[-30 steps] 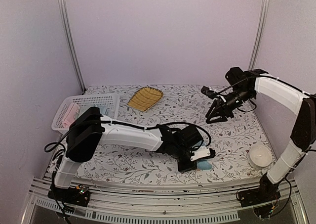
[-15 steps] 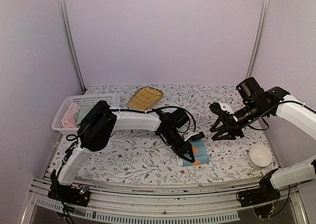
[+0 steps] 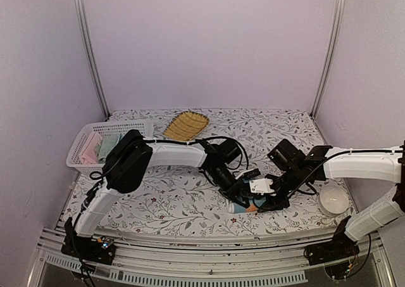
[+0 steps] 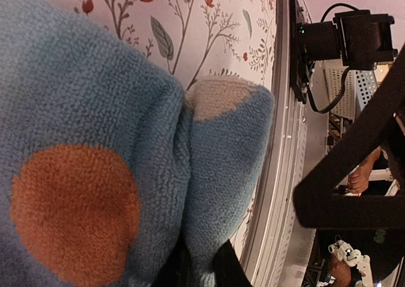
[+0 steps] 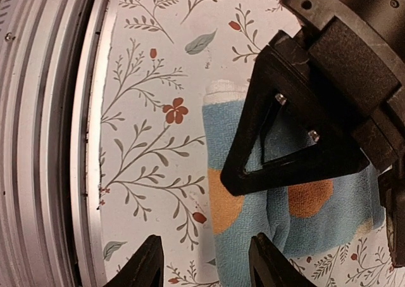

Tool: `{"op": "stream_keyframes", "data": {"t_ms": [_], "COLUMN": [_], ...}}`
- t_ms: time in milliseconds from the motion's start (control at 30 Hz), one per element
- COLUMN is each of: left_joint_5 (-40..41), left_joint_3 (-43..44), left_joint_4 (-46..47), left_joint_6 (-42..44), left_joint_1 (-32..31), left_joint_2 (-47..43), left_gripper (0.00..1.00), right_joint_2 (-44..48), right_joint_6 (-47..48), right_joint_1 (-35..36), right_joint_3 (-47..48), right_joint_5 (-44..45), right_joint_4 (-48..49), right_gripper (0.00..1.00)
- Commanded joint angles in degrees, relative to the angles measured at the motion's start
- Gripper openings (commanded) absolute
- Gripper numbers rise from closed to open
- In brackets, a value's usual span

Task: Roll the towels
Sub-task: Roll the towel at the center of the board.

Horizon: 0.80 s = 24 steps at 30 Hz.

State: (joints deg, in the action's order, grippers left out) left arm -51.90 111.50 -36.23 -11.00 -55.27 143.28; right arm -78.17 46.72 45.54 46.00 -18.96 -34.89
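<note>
Printed towel [image 4: 82, 109] on floral table [image 3: 164, 198], lilac walls [image 3: 209, 46]; L jaws pinch it, R jaws prob. apart.

Floral table [image 3: 171, 206] bears printed towel [image 5: 221, 206], basket [image 3: 133, 130], yellow tray [image 3: 186, 125], bowl [image 3: 329, 208].

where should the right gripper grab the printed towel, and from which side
Probably the bare strip of the printed towel along its near edge, coming down from above. The left gripper is shut on a fold and its finger crosses the cloth, so only that strip lies clear, below the open right gripper.
</note>
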Motion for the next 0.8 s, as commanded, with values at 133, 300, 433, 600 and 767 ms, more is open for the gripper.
{"op": "stream_keyframes", "data": {"t_ms": [133,300,433,600,767], "left_joint_5": [1.0,2.0,4.4,9.3,17.0], "left_joint_3": [-0.8,-0.8,-2.0,-12.9,-29.3], "left_joint_4": [-3.1,-3.1,-1.0,11.3,26.6], "left_joint_6": [-1.5,-1.6,-0.9,-2.8,-6.0], "left_joint_1": [0.8,1.0,1.2,2.6,4.4], "left_joint_2": [1.9,1.6,-0.9,-10.8,-24.3], "left_gripper": [0.02,0.04,0.13,0.29,0.35], "right_joint_2": [-7.0,-9.7,-10.6,-11.9,-15.7], "right_joint_6": [-1.0,-0.6,0.1,1.1,1.8], "right_joint_1": [2.4,3.1,3.1,2.7,0.3], "right_joint_3": [-2.1,-3.2,-3.1,-1.5,3.8], "right_joint_5": [8.4,8.0,6.0,-0.3,-10.2], "right_joint_4": [10.5,11.3,10.0,5.3,-3.2], "right_gripper": [0.49,0.36,0.18,0.09,0.07]}}
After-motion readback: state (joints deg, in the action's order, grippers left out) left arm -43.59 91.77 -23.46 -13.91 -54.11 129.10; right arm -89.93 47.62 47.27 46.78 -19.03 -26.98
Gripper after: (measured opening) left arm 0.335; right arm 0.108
